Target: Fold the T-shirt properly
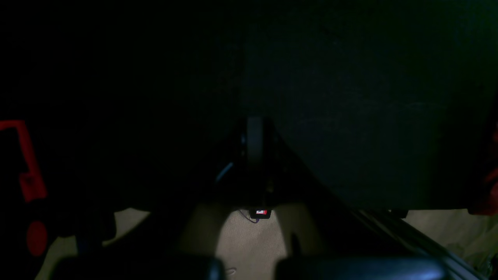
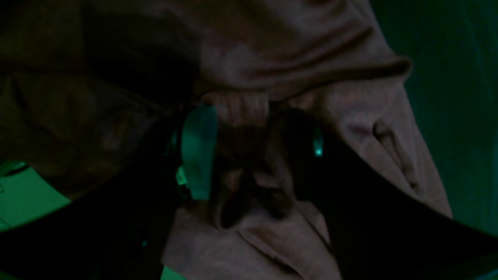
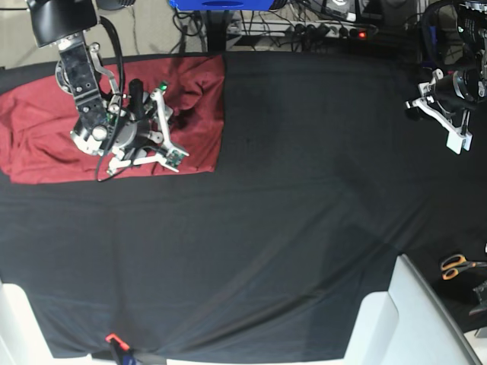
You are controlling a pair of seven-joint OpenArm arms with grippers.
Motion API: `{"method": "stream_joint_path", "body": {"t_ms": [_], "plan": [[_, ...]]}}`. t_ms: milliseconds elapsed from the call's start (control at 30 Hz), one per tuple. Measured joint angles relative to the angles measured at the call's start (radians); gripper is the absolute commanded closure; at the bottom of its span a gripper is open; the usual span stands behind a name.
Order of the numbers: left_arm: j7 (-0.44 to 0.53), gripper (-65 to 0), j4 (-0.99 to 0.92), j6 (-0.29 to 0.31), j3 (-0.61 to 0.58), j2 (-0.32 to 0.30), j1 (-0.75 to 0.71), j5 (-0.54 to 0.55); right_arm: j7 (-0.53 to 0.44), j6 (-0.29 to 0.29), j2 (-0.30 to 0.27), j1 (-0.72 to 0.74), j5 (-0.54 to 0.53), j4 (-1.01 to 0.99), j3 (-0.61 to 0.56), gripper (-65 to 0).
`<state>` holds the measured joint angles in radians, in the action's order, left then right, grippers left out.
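Note:
The maroon T-shirt (image 3: 46,129) lies spread on the black table covering (image 3: 304,198) at the far left. My right gripper (image 3: 173,125) sits on the shirt's right part, near its edge. In the right wrist view its fingers (image 2: 198,151) stand apart, and a bunched fold of the T-shirt (image 2: 241,109) fills the gap between them; the right gripper (image 2: 245,155) looks open around that fold. My left gripper (image 3: 455,133) hangs at the far right edge of the table, away from the shirt. In the dark left wrist view the left gripper (image 1: 255,147) is shut with nothing in it.
Orange-handled scissors (image 3: 459,265) lie at the right edge. A white panel (image 3: 415,312) stands at the front right corner. Cables and a power strip (image 3: 335,29) run behind the table. A red frame (image 1: 23,163) shows at the left of the left wrist view.

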<state>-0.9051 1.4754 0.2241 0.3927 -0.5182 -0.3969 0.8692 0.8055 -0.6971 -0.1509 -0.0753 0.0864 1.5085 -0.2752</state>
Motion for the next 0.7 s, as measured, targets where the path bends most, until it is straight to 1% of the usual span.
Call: {"method": "stream_joint_path", "body": {"t_ms": [100,167,433,500,633,700], "plan": [[0.000,0.0,0.000,0.000,0.000,0.000,0.000,0.000,0.000,0.000,0.003,0.000,-0.004,-0.001,0.000,-13.1],[0.000,0.0,0.000,0.000,0.000,0.000,0.000,0.000,0.000,0.000,0.000,0.000,-0.003,-0.003,0.000,-7.7],[0.000,0.0,0.000,0.000,0.000,0.000,0.000,0.000,0.001,0.000,0.002,-0.001,-0.003,0.003,0.003,-6.9],[0.000,0.0,0.000,0.000,0.000,0.000,0.000,0.000,0.008,0.000,0.002,-0.009,0.000,0.033,0.003,-6.8],[0.000,0.0,0.000,0.000,0.000,0.000,0.000,0.000,0.012,0.000,-0.001,-0.032,0.000,0.125,0.004,-2.0],[0.000,0.0,0.000,0.000,0.000,0.000,0.000,0.000,0.061,0.000,0.000,-0.034,-0.003,0.137,0.004,-1.8]]}}
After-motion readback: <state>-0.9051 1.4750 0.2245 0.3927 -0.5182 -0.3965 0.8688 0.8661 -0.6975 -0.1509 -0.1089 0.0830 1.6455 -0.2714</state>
